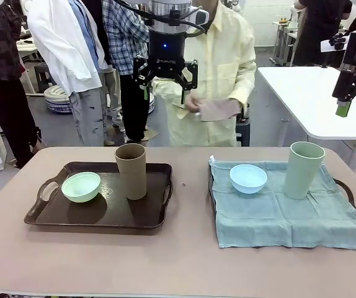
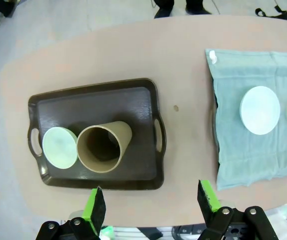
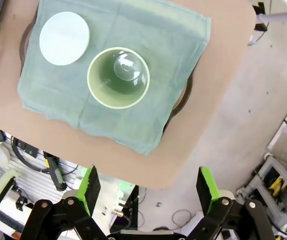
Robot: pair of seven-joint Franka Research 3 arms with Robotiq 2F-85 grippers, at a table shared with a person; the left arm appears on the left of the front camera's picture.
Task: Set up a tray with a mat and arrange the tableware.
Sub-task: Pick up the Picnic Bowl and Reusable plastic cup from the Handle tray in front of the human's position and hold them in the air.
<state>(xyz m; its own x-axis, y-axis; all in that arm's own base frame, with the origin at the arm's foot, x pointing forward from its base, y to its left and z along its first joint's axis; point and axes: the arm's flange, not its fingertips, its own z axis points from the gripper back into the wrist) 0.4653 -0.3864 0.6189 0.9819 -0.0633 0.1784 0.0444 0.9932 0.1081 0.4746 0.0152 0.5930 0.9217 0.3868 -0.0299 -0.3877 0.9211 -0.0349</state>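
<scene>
Our left gripper (image 2: 151,199) hangs open and empty, high up and off to the side of the brown tumbler (image 2: 103,148) and mint bowl (image 2: 60,147) on the dark tray (image 2: 138,95). Our right gripper (image 3: 148,192), also open, hovers over the green tumbler (image 3: 118,77) and blue bowl (image 3: 64,38) on the mat (image 3: 148,35).

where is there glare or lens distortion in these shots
Right wrist view: a bright light reflection sits in the bottom of the pale green tumbler. Left wrist view: the wide lens bows the table edge and makes the brown tumbler seem to lean. Front view: even light, soft shadows, a faint sheen on the dark tray.
</scene>
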